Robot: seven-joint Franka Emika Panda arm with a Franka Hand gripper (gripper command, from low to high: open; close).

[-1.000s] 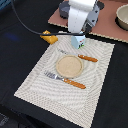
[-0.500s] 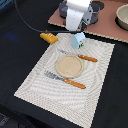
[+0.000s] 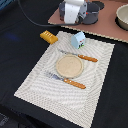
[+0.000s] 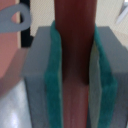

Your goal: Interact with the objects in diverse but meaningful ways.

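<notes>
Sausage between the gripper's pads

The brown sausage lies level between two teal pads; a grey handle loop shows beside them.

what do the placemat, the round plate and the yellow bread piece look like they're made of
Placemat: apparently woven fabric or vinyl, matte, with fine ribbed lines and a border band.
Round plate: looks like wood or tan plastic, smooth and dull, uniform colour.
Yellow bread piece: probably moulded plastic, ridged top; too small to be certain.

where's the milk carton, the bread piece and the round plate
milk carton (image 3: 78, 39), exterior view, on its front face
bread piece (image 3: 48, 36), exterior view, on its ridged top
round plate (image 3: 69, 66), exterior view, on its bare middle
</notes>
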